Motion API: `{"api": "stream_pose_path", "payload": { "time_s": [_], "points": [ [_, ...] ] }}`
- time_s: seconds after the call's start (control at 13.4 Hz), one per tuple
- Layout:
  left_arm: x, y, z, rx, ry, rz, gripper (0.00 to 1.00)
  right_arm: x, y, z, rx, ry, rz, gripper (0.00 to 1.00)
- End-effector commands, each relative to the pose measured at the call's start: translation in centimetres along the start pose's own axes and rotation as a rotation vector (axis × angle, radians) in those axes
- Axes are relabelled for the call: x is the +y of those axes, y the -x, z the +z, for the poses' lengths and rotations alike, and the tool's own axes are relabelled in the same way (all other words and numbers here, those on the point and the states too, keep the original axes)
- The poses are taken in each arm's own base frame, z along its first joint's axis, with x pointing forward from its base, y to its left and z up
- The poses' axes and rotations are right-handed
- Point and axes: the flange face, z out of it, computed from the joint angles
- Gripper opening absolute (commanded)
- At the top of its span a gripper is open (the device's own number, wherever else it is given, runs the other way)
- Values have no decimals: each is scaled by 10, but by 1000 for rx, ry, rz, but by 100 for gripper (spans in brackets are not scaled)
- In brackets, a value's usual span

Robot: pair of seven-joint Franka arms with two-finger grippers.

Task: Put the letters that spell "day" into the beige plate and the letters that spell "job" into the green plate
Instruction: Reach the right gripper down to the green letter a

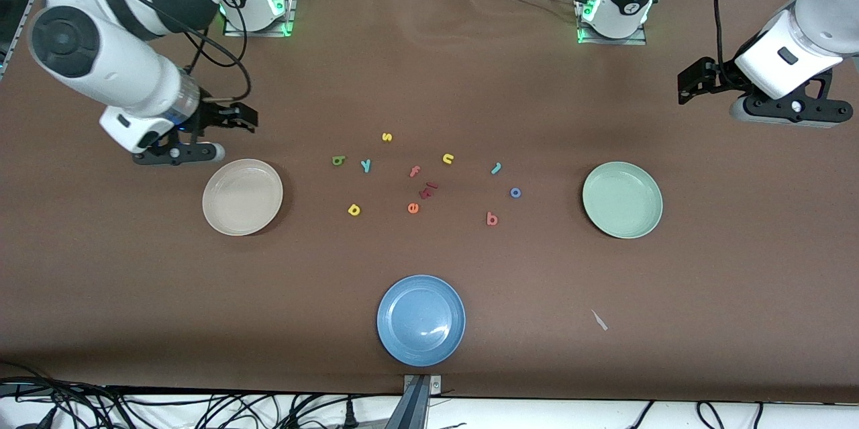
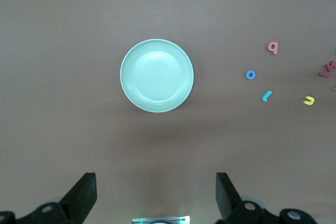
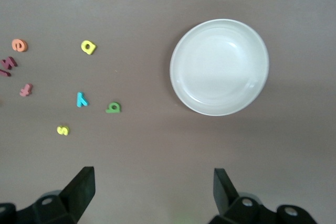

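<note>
1. Brown tabletop (image 1: 429,46) carries everything: my left pincer (image 2: 156,192) hangs spread and empty near the green plate (image 1: 622,199); my right pincer (image 3: 154,192), also spread and empty, hangs near the beige plate (image 1: 242,197).
2. Between the plates lie green "d" (image 1: 339,160), yellow "a" (image 1: 354,210) and teal "y" (image 1: 366,165) toward the beige plate, teal "j" (image 1: 496,168), blue "o" (image 1: 515,193) and salmon "b" (image 1: 492,218) toward the green one.
3. Risks, as I judge: such small, flat letters could slip my fingers; yellow "s" (image 1: 386,137) or "n" (image 1: 448,159) could be mistaken for "a"; the blue plate (image 1: 421,319) is a wrong target.
</note>
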Motion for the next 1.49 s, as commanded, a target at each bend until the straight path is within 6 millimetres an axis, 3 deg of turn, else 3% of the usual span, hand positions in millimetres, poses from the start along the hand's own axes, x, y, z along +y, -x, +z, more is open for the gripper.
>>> {"api": "stream_pose_path", "payload": {
  "time_s": [0.0, 0.15, 0.37, 0.52, 0.75, 0.82, 1.04, 1.19, 1.42],
  "points": [
    [9, 2, 0, -15, 15, 17, 100, -41, 2, 47, 13, -13, 16, 100],
    [9, 2, 0, -15, 15, 15, 100, -64, 1, 68, 20, -14, 48, 100],
    [10, -1, 4, -24, 13, 20, 100, -87, 3, 142, 43, -9, 87, 100],
    [9, -2, 6, -27, 13, 18, 100, -80, 17, 192, 84, -23, 93, 100],
    [8, -3, 7, -28, 12, 15, 100, -70, 34, 243, 125, -36, 94, 100],
    [8, -3, 8, -30, 12, 15, 100, -77, 37, 257, 132, -39, 84, 100],
    [8, -3, 8, -30, 12, 13, 100, -111, 51, 279, 138, -42, 104, 100],
    [8, -3, 8, -30, 12, 13, 100, -115, 50, 291, 149, -47, 102, 100],
    [9, -3, 8, -30, 13, 21, 100, -115, 48, 293, 151, -40, 81, 100]
  ]
}}
